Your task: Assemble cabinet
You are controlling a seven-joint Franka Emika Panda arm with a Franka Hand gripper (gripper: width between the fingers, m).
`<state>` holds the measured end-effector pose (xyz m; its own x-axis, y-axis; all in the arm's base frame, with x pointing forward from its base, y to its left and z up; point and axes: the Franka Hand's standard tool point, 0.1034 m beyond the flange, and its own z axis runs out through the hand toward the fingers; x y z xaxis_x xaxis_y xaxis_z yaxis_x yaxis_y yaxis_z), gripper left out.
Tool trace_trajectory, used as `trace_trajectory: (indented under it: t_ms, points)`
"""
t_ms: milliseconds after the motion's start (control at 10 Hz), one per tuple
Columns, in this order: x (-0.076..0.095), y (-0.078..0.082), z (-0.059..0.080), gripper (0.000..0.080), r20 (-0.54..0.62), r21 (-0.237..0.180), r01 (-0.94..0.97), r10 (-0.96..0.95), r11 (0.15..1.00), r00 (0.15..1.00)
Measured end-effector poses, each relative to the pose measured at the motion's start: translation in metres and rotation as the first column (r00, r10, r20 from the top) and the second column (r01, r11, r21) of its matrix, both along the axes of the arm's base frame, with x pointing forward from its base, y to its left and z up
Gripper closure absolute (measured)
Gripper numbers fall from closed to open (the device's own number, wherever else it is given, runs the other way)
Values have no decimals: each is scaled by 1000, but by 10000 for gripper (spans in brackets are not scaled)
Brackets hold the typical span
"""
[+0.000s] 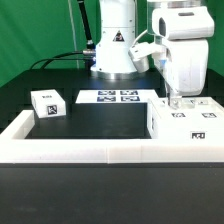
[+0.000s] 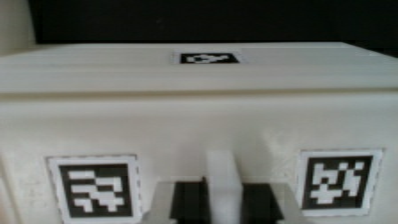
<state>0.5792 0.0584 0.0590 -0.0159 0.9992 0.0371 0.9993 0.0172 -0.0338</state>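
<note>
We note exterior view bright, even light, faint shadows; white arm (image 1: 182, 55) glares against black desk (image 1: 100, 118). Wrist view blurred: cabinet (image 2: 196, 110) soft, tags (image 2: 98, 187) fuzzy, claw (image 2: 217, 200) dark, unfocused.

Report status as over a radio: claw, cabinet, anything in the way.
Claw at cabinet body top, grip unclear. Small block sits apart, exterior view's left. White cabinet tab seen between claw's jaws.

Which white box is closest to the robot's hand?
The big box on the exterior view's right: the hand is above it. The small block lies far off.
</note>
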Motion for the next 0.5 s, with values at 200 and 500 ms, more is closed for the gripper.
trace_trajectory:
  t_ms: [200,500]
  points:
    - [0,1,0,730,-18,-6,1,-1,1000,1000]
    - [0,2,1,730,-24,-12,8,-9,1000,1000]
